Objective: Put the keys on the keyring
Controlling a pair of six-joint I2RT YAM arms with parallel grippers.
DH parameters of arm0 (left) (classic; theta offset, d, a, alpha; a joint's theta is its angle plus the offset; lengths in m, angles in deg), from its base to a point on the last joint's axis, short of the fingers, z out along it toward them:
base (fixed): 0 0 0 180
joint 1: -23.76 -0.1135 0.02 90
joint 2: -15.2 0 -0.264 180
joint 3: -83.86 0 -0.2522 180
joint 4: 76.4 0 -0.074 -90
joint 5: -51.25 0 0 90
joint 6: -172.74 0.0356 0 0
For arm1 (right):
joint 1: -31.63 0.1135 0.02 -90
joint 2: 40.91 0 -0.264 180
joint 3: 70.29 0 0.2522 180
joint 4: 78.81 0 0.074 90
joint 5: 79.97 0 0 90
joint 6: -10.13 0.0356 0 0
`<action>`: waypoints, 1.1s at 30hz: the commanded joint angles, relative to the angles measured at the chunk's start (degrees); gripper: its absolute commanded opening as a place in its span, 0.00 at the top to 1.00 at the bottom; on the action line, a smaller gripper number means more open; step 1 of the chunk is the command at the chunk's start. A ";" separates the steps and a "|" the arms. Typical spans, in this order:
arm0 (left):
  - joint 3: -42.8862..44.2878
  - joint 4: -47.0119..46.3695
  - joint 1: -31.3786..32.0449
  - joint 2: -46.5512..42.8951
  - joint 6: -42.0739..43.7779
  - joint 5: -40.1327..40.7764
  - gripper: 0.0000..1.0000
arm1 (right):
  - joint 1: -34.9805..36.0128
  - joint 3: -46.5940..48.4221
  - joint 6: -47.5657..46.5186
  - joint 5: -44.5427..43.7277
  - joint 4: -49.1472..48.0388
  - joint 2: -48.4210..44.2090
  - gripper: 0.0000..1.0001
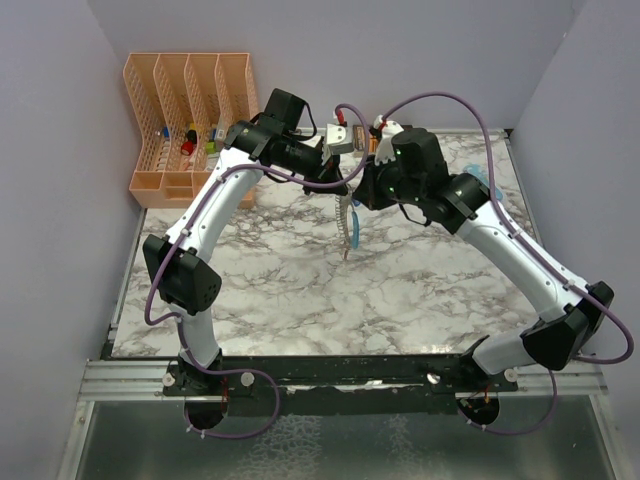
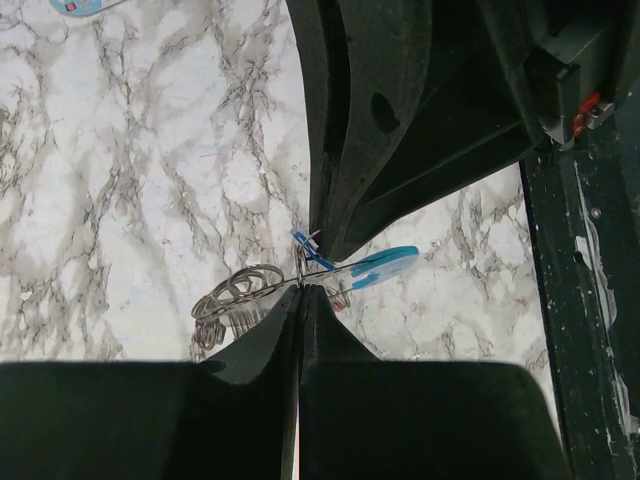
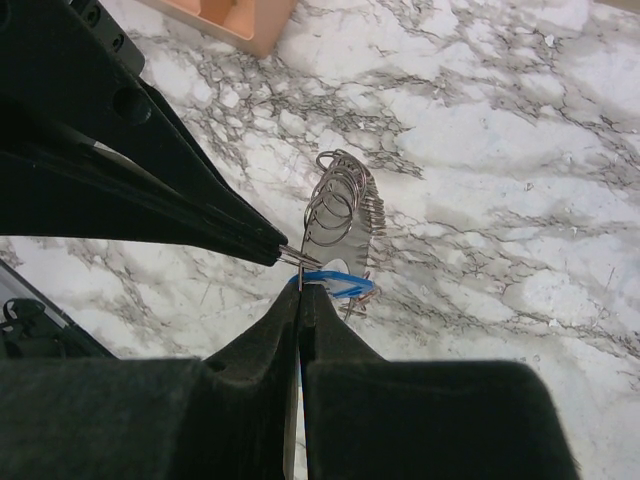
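left wrist view shows the left gripper point(image 2: 300, 290) clenched, its two dark fingers pressed together on a thin wire loop of the keyring point(image 2: 235, 296). the right gripper point(image 2: 319, 240) comes in from the opposite side and is also clamped shut on the same loop, so the two tips almost meet. a fan of grey metal rings spreads to one side of the pinch point, and the light-blue strap point(image 2: 386, 264) sticks out to the other side, over the marbled surface point(image 2: 120, 180)

right wrist view gives the same grip from the other side: the stack of rings sits just past the closed tips, and the blue strap curls right at them

from the top external view, both arms reach to the middle of the far half of the surface, and the keyring hangs down from where they meet. whether its lowest end touches the surface cannot be told. the keys cannot be made out among the rings. a peach slotted organiser point(image 1: 190, 115) stands at the far left corner, well apart from the grippers
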 commanded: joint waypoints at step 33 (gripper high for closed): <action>3.60 0.08 -0.87 -1.62 2.45 -15.81 1.00 | -2.07 -4.87 -10.82 6.37 -6.99 -13.98 0.50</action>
